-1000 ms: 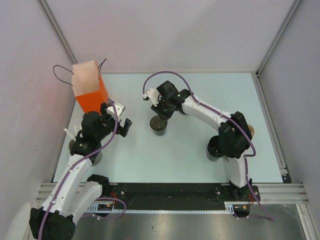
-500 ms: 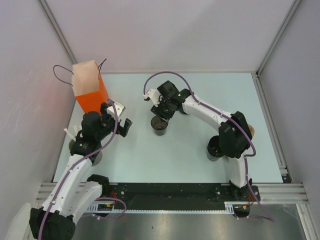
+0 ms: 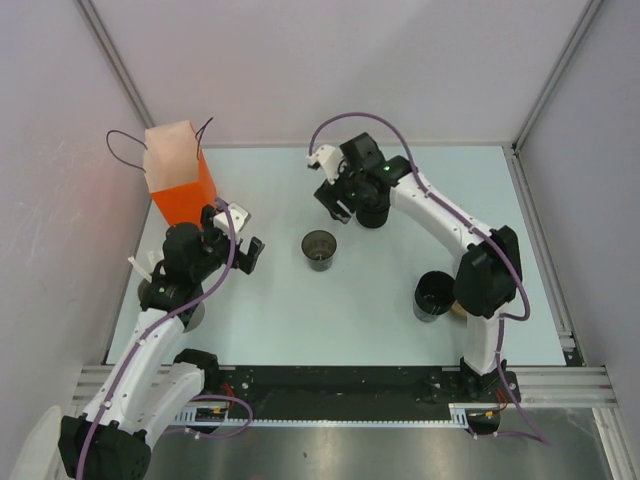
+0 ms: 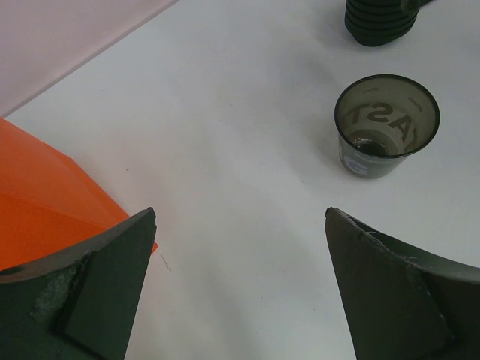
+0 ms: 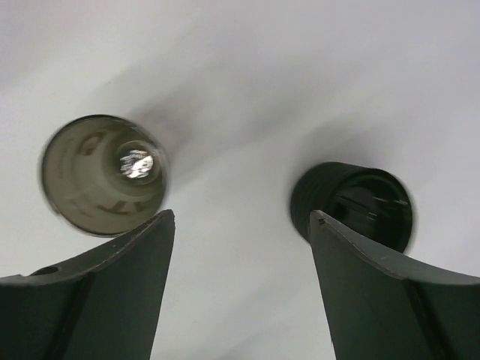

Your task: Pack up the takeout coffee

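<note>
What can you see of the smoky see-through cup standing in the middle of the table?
The see-through cup is small, round and tapered, smoky grey plastic by its look, with dark lettering on its wall. It stands upright, mouth open, no lid. It rests on the table, near its middle, and nothing else touches it.

You had the orange paper bag with cord handles (image 3: 178, 180) at the far left corner of the pale flat table (image 3: 300, 320). The grey cup of white straws (image 3: 150, 297) stood in front of it, at the near left side. The dark see-through plastic cup (image 3: 319, 250) stood near the middle. The small black lidded paper cup (image 3: 374, 214) was behind it to the right, not touching it. The wide black cup with a smooth rim (image 3: 432, 297) stood further right, toward the near edge.
</note>
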{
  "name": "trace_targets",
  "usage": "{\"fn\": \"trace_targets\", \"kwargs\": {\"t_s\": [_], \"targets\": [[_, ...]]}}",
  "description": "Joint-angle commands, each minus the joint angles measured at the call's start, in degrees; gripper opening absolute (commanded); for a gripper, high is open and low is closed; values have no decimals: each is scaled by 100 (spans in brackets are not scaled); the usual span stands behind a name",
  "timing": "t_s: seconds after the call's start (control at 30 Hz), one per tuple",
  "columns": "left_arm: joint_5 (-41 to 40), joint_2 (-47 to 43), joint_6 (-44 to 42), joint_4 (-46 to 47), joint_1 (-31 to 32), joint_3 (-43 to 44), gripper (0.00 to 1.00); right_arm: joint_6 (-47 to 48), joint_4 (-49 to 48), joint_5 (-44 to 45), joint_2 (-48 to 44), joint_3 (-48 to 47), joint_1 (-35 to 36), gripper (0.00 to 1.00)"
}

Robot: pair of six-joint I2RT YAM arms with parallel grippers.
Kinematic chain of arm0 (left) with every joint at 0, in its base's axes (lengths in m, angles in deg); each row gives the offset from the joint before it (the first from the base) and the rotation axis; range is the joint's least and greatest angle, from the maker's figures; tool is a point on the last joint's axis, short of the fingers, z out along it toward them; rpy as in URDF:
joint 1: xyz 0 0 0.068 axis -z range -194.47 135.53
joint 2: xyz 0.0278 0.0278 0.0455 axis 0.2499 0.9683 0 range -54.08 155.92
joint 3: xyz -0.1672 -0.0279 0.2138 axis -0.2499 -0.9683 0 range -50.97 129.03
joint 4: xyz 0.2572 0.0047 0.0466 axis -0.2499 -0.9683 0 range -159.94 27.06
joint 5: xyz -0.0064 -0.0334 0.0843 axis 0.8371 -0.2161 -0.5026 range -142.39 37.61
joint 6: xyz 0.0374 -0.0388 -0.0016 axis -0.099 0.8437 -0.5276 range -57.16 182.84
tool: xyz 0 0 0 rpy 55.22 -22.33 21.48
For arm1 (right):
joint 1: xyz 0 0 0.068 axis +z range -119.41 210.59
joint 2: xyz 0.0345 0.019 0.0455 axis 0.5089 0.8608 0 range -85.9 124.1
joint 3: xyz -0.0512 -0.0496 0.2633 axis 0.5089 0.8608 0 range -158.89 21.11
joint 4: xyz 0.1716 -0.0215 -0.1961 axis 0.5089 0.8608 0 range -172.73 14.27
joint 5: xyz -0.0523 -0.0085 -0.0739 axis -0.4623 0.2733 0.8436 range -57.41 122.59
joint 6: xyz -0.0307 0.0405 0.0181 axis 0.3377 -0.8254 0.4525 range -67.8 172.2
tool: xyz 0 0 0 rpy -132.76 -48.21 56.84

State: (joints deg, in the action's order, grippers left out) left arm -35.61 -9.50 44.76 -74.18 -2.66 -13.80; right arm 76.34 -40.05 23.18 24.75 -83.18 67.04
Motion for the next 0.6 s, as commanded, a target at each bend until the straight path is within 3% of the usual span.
{"fn": "trace_targets", "kwargs": {"t_s": [0.0, 0.17, 0.57], "targets": [[124, -11, -63, 175, -13, -34, 100, 82, -40, 36, -220, -416, -559, 78], [124, -10, -63, 175, -21, -34, 100, 546, 425, -454, 88, -724, -1112, 78], [151, 16, -81, 175, -13, -43, 100, 1628, 944, -1352, 668, -847, -1500, 72]]}}
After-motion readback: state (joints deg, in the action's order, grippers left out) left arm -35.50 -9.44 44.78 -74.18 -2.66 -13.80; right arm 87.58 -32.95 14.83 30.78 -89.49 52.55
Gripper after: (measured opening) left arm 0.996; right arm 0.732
